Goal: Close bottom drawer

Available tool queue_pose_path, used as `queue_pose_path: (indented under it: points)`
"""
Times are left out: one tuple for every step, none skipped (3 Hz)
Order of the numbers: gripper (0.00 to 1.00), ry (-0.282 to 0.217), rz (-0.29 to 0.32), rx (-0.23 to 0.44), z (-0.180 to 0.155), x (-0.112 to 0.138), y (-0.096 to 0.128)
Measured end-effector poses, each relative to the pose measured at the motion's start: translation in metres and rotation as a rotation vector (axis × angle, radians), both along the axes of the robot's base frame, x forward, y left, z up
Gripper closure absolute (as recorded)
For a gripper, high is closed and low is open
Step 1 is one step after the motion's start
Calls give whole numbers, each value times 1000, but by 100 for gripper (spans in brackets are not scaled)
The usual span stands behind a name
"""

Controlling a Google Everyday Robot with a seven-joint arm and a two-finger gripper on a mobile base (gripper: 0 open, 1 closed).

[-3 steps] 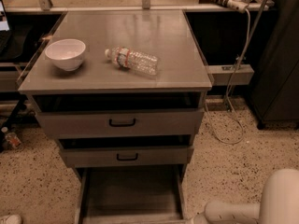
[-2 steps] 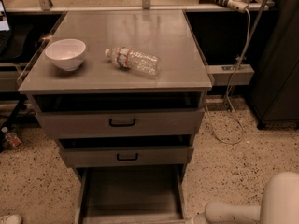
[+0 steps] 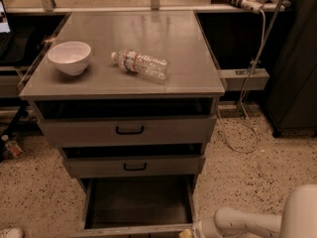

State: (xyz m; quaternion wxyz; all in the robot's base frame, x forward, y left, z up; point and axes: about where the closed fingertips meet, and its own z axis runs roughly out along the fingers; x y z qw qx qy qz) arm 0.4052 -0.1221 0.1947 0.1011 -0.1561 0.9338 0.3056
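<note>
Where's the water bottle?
In the camera view, the water bottle lies on the cabinet top, right of the white bowl; the hand is bottom right, by the open bottom drawer.

White tubular arm (image 3: pixel 250 222); hand (image 3: pixel 187 231) bottom-centre

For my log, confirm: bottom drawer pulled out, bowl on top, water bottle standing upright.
Not upright: the camera view shows the water bottle on its side. Correct: bottom drawer out, bowl on top. The gripper is by the drawer's front corner.
</note>
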Motion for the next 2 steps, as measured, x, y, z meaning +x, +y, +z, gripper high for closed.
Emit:
queue_pose_path:
  points:
    - [100, -6, -1, 3, 1, 2, 2]
    - [100, -63, -9, 36, 4, 36, 15]
